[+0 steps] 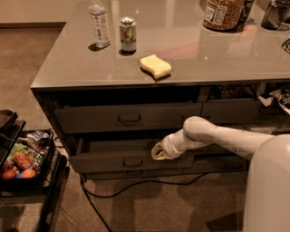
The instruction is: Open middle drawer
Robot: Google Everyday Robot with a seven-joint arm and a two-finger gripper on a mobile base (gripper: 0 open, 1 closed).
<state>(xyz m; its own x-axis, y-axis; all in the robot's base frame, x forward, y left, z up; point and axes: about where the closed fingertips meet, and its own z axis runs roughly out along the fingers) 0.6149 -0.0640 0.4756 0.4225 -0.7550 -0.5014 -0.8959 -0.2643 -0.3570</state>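
Middle drawer (104, 161) partly out, tool (157, 152) at its front's top edge

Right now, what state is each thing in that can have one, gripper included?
middle drawer, partly open, inside showing
gripper, at the middle drawer's front top edge, right of its handle
water bottle, upright
can, upright
jar, upright
sponge, lying flat on the counter
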